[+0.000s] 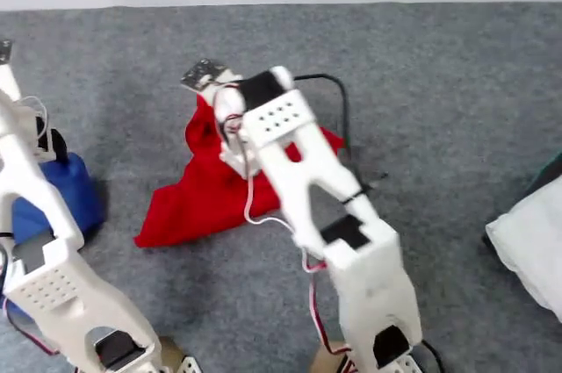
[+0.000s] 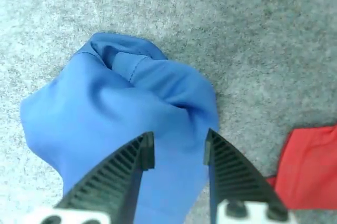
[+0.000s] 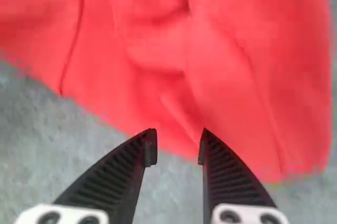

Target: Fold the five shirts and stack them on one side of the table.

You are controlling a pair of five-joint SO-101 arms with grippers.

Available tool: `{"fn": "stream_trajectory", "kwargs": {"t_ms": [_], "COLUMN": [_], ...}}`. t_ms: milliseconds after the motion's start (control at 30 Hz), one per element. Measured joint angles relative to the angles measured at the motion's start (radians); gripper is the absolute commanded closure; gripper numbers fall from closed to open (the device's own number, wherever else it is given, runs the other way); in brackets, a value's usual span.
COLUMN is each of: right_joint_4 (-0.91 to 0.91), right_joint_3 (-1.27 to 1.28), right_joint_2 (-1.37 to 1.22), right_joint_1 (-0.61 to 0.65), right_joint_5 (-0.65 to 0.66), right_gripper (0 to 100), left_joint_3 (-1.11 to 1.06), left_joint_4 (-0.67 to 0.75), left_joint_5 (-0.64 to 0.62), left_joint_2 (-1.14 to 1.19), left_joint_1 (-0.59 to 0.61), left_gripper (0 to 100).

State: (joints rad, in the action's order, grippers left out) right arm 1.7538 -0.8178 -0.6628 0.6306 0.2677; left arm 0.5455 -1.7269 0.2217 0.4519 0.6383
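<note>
**Left gripper** (image 2: 179, 145): two black, ribbed, wedge-shaped fingers (image 2: 129, 174) stand apart with nothing clamped between them. The blue shirt (image 2: 121, 113) lies directly beneath and ahead of the tips. It is a soft, rounded heap of smooth cloth with a stitched fold at its far end. Off to the outer side of one finger, a corner of the red shirt (image 2: 308, 158) lies apart from the blue heap. A strip of bare grey table surface (image 2: 253, 50) separates the two.

**Right gripper** (image 3: 177, 142): the same ribbed black fingers (image 3: 126, 171) are likewise spread and hold nothing. Their tips hang at the near hem of the red shirt (image 3: 184, 50), which spreads ahead of them in soft creases crossed by one seam line. Grey surface lies below the fingers.

**High view:** the table surface (image 1: 439, 83) has a grey, felt-like nap. The red shirt (image 1: 198, 197) forms a rough triangle under the white plastic right arm (image 1: 307, 180). The blue shirt (image 1: 75, 184) sits against the left arm (image 1: 39, 197). Open grey surface extends beyond the red shirt. It also runs out from the right arm, on the side away from the left arm, as far as white fabric (image 1: 531, 241) at the edge. A black cable (image 1: 344, 114) runs beside the red shirt's far corner.
</note>
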Motion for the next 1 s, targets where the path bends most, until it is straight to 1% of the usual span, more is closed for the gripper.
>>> {"fn": "stream_trajectory", "kwargs": {"t_ms": [133, 167, 267, 600, 733, 900, 1000], "right_joint_4": [0.0, 0.0, 0.0, 0.0, 0.0, 0.0, 0.0], "right_joint_3": [-0.094, -0.101, -0.107, -0.109, -0.109, -0.109, -0.109], "right_joint_2": [-0.077, -0.092, -0.121, -0.18, -0.204, -0.204, -0.183], "right_joint_1": [0.035, 0.046, 0.052, 0.052, 0.029, 0.006, 0.008], "right_joint_5": [-0.021, -0.035, -0.091, -0.157, -0.163, -0.163, -0.149], "right_gripper": [77.9, 77.7, 77.9, 77.9, 78.3, 85.0, 85.1], "left_joint_3": [0.0, 0.0, 0.0, 0.0, 0.0, 0.0, 0.0], "left_joint_4": [0.0, 0.0, 0.0, 0.0, 0.0, 0.0, 0.0], "left_joint_5": [0.0, 0.0, 0.0, 0.0, 0.0, 0.0, 0.0], "left_joint_2": [0.0, 0.0, 0.0, 0.0, 0.0, 0.0, 0.0], "left_joint_1": [0.002, 0.002, 0.002, 0.002, 0.002, 0.002, 0.002], "left_gripper": [84, 84, 84, 84, 84, 84, 84]}}
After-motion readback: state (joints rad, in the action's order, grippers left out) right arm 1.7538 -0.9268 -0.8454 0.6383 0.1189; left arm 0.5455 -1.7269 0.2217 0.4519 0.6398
